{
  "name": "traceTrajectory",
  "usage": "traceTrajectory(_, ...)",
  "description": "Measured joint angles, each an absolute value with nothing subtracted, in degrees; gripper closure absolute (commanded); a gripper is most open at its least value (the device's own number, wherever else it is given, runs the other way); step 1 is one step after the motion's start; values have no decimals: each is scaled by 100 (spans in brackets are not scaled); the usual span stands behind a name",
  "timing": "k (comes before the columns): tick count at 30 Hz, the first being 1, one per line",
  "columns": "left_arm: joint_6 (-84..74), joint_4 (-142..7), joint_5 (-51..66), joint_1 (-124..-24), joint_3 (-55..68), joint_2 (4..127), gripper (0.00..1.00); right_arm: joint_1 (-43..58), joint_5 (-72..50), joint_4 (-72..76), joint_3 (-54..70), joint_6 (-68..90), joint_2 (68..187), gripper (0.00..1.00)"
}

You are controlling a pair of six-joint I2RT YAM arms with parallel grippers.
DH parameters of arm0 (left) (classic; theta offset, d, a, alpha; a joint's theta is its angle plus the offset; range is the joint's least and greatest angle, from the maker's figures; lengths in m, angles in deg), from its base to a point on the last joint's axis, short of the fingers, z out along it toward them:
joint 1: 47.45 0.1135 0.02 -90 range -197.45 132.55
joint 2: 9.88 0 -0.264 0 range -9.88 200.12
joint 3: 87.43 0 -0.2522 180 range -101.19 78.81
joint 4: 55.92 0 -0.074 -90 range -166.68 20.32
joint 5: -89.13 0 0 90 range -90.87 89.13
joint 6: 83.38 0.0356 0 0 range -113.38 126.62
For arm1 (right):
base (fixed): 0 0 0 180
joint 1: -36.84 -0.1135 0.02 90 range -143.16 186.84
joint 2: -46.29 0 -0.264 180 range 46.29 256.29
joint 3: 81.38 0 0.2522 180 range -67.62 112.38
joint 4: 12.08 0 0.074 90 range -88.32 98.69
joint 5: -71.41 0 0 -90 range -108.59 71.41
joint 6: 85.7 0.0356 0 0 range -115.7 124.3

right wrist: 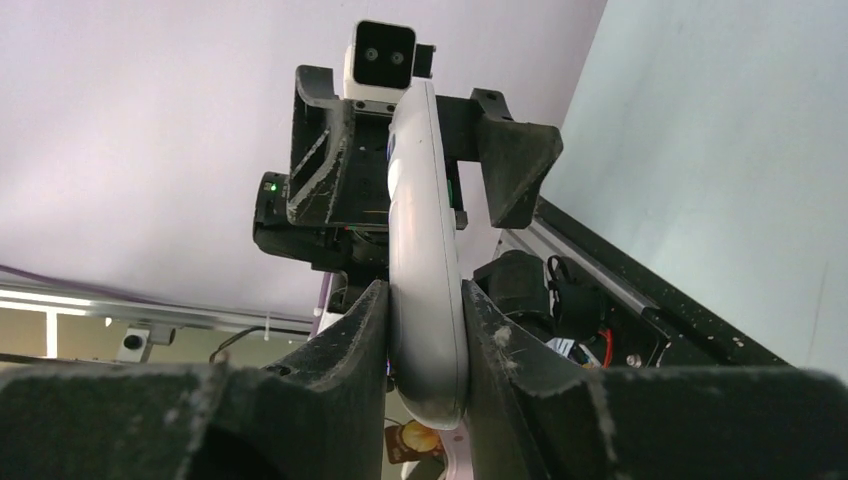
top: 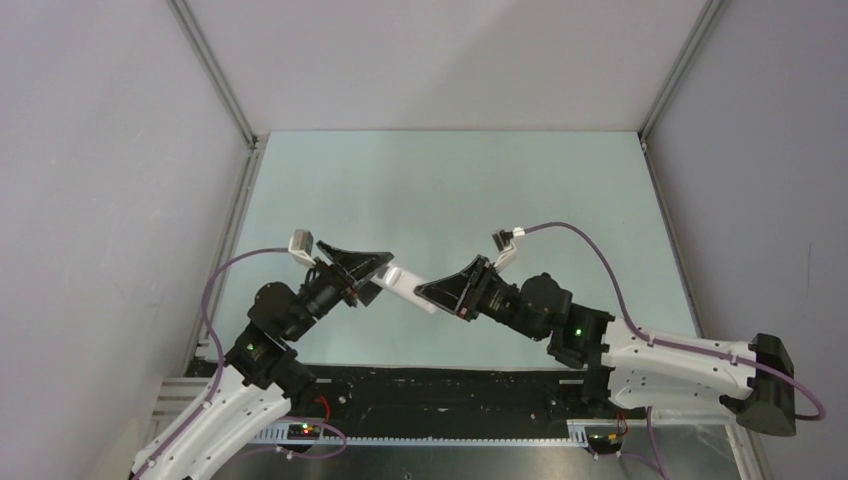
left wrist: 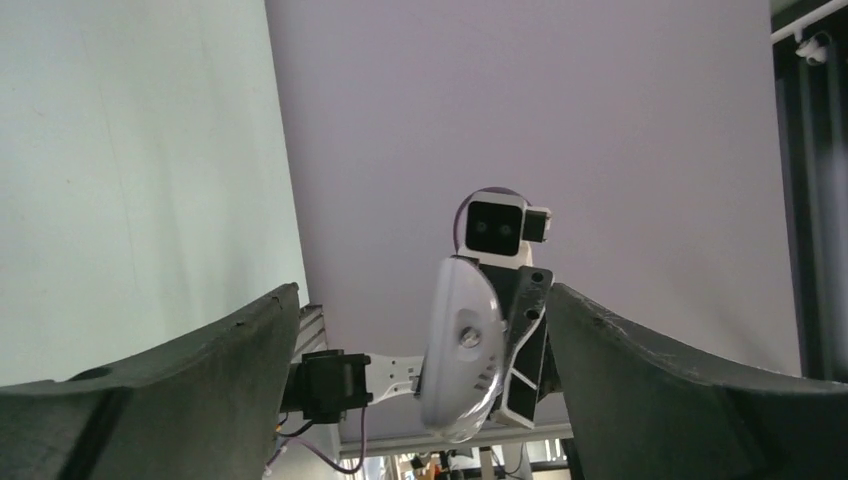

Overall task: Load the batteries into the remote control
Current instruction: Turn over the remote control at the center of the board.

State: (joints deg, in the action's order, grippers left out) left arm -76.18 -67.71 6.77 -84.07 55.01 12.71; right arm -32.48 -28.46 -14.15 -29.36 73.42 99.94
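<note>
The white remote control [top: 404, 285] hangs in the air between the two arms, above the pale green table [top: 450, 180]. My right gripper [top: 432, 293] is shut on its right end; in the right wrist view both black fingers [right wrist: 362, 330] press the remote control [right wrist: 424, 240] on its flat sides. My left gripper [top: 376, 268] stands open around the other end. In the left wrist view the remote control [left wrist: 460, 350] sits end-on between wide-spread fingers [left wrist: 240, 350], touching neither. The batteries are out of view.
Grey enclosure walls and aluminium frame posts [top: 215, 75] ring the table. The black base strip [top: 450, 390] with cable ducts runs along the near edge. Purple cables [top: 590, 245] loop from both wrists.
</note>
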Motion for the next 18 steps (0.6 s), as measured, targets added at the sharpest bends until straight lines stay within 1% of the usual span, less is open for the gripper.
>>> traceTrajectory(6, -7542, -6801, 731, -8407, 5501, 1424, 0, -3033, -3051, -882, -2936, 6997, 9395, 100)
traceTrajectory(11, -7476, -7064, 747, -8409, 5501, 1428, 0, -2590, -3766, 176, -2938, 6343, 8289, 100)
traceTrajectory(15, -7389, -7363, 747, -8409, 5501, 1356, 0, -2218, -4592, 950, -2938, 5314, 7775, 100)
traceTrajectory(18, -7323, -7496, 751, -8409, 5501, 1286, 0, -2069, -5268, 1332, -2938, 4280, 7896, 100)
